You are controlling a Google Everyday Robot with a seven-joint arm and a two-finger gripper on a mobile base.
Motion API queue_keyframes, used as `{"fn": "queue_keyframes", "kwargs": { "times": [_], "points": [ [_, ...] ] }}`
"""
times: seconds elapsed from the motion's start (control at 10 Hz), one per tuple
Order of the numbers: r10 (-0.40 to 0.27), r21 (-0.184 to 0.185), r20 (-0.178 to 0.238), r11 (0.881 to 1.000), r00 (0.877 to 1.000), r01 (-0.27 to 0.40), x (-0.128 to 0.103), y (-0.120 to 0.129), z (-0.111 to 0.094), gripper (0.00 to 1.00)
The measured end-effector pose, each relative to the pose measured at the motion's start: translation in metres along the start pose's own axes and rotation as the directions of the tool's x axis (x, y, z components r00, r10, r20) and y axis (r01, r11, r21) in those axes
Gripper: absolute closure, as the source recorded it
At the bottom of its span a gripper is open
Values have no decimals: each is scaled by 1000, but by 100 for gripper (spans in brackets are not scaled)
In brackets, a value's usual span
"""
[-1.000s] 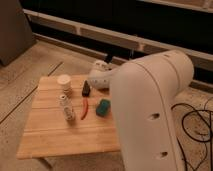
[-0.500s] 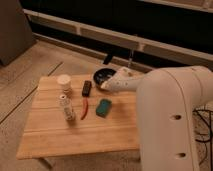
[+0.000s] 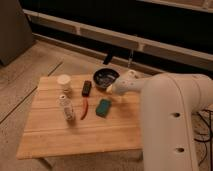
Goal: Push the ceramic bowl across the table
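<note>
Our hand (image 3: 111,88) sits just beside the ceramic bowl's (image 3: 105,78) right rim at the far edge of the counter (image 3: 50,132); we cannot tell whether it touches. Nearest us stands a clear bottle (image 3: 65,107), then a red chili (image 3: 84,109) and green sponge (image 3: 103,107), a black block (image 3: 86,88) and cream cup (image 3: 64,81) beyond.

Dark grey bowl (image 3: 106,78) — white tool (image 3: 111,89)

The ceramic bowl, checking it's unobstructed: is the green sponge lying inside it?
No, the green sponge lies on the table, apart from the ceramic bowl beside the gripper.
</note>
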Motion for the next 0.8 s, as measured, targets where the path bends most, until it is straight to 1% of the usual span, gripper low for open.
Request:
{"fn": "queue_keyframes", "kwargs": {
  "times": [0.1,0.2,0.3,0.4,0.5,0.6,0.7,0.8],
  "points": [
    [-78,27,-16,997,997,78,-2,7,-1,35],
    [-201,71,-47,976,979,204,-9,18,-5,35],
    [-253,90,-64,962,965,258,-14,23,-6,35],
    [-292,114,-84,947,953,300,-21,22,-8,35],
    [-305,132,-99,939,947,316,-29,17,-8,35],
    [-299,143,-110,939,948,313,-36,13,-6,35],
    [-284,149,-118,942,952,299,-38,9,-3,35],
    [-256,154,-125,949,958,274,-43,6,2,35]
  ]
}}
